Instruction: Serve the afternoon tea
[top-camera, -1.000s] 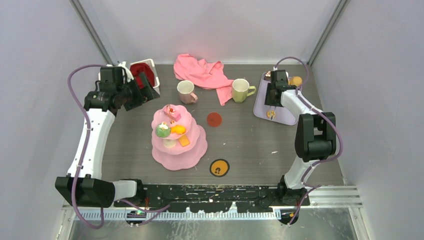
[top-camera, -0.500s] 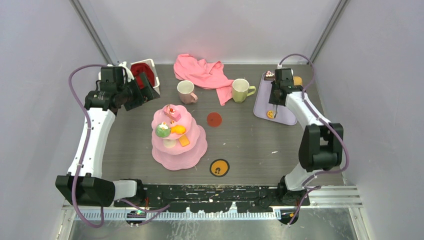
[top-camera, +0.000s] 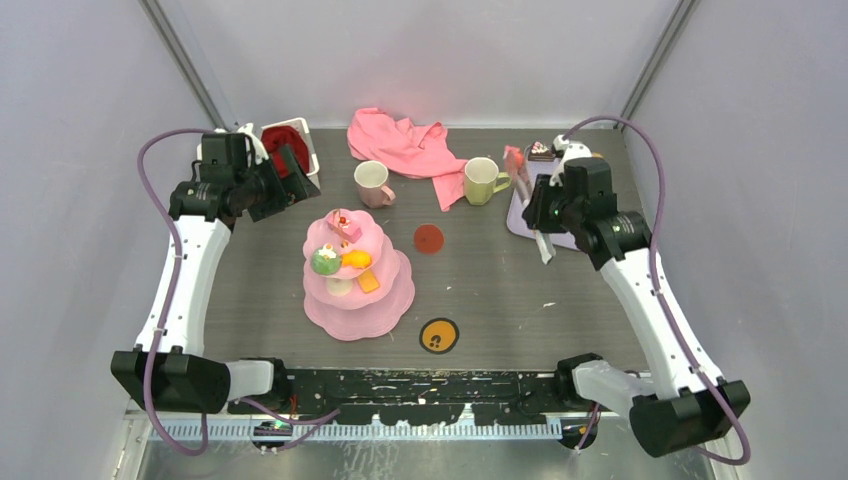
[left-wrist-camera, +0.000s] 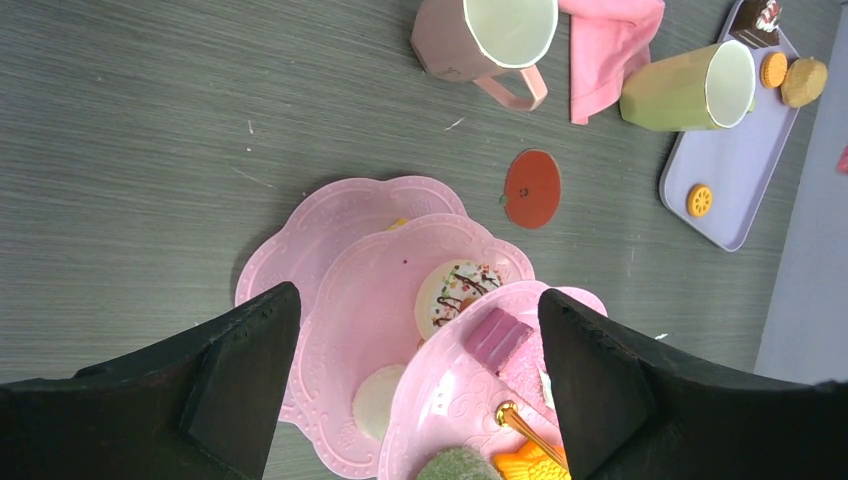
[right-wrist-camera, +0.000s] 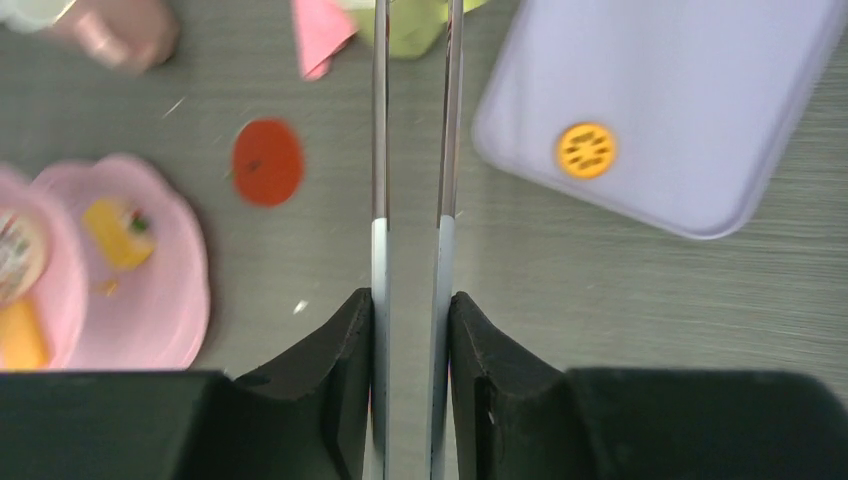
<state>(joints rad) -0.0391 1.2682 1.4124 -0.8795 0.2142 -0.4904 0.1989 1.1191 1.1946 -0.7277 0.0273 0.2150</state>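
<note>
- Cake stand (top-camera: 350, 326), centre-left of the top view: left end effector (left-wrist-camera: 415, 295) is spread wide and empty, up and left of it.
- Lilac tray (right-wrist-camera: 700, 90), upper right of the wrist view.
- Tongs (right-wrist-camera: 380, 150): pinched by the right end effector (right-wrist-camera: 412, 300). Likely risks: the long blades clip the yellow-green mug (top-camera: 482, 181) or twist loose.
- Orange biscuit (right-wrist-camera: 585, 150): on the tray, right of the blades, untouched.

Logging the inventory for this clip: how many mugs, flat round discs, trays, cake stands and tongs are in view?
Mugs: 2 (pale pink mug, yellow-green mug)
Discs: 2 (red disc, orange disc)
Trays: 1 (lavender tray)
Cake stands: 1 (pink cake stand)
Tongs: 1
Total: 7
</note>
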